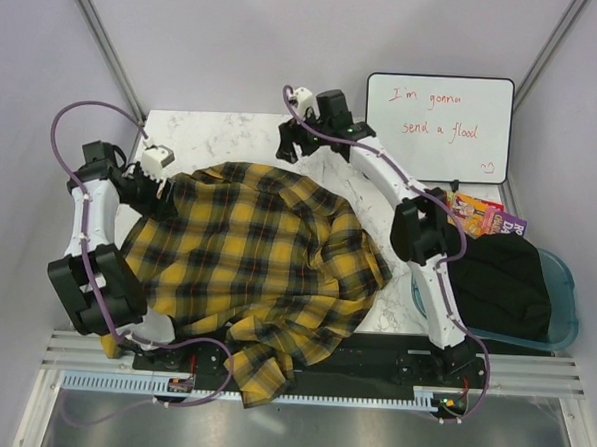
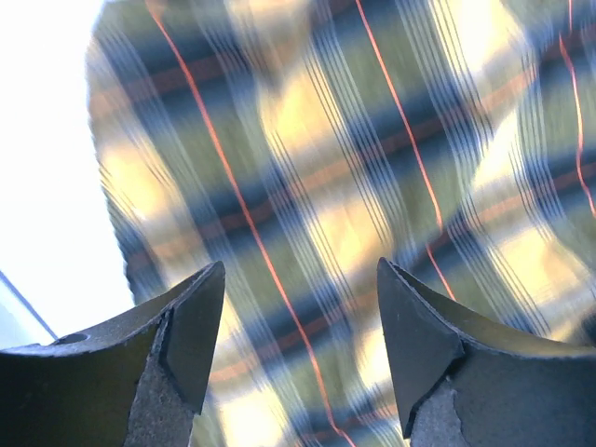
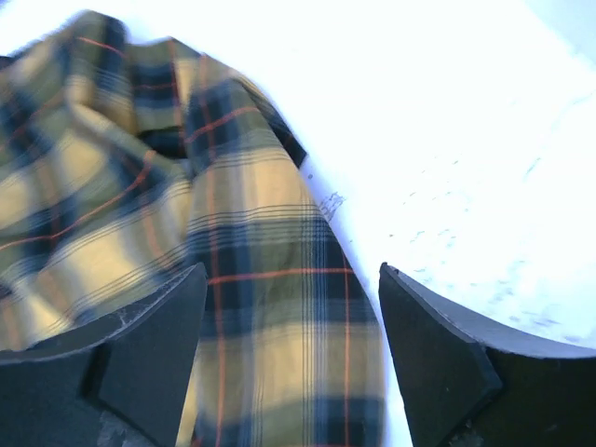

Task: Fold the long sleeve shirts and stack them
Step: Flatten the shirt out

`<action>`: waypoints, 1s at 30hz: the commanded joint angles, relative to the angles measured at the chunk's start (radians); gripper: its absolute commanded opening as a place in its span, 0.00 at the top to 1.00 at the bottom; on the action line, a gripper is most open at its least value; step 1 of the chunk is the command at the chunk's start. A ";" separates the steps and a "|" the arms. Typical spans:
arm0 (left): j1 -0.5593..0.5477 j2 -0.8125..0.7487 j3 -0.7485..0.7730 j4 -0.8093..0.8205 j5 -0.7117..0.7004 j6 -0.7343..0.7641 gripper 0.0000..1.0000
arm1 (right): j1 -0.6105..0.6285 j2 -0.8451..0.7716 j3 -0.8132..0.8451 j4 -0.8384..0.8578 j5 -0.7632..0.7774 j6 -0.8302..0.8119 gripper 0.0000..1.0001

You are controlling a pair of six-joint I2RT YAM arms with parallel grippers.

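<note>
whiteboard (image 1: 439,126), far right: "I'm gonna send a flood", handwritten in red marker, little smiley face doodle in its lower right corner
colourful packet (image 1: 484,215), right, near the board: big white lettering, can't really read it tbh

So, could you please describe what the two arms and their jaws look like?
Both the left arm and right arm have white links joined by bulky black joint housings. A purple cable loops along each. Each wrist carries a small white block. The jaws are matt black wedges tapering to points, with scuffed inner edges.
</note>
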 commanded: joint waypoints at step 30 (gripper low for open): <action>-0.232 0.411 0.384 0.193 -0.162 -0.111 0.98 | -0.015 0.122 -0.021 0.169 0.069 0.044 1.00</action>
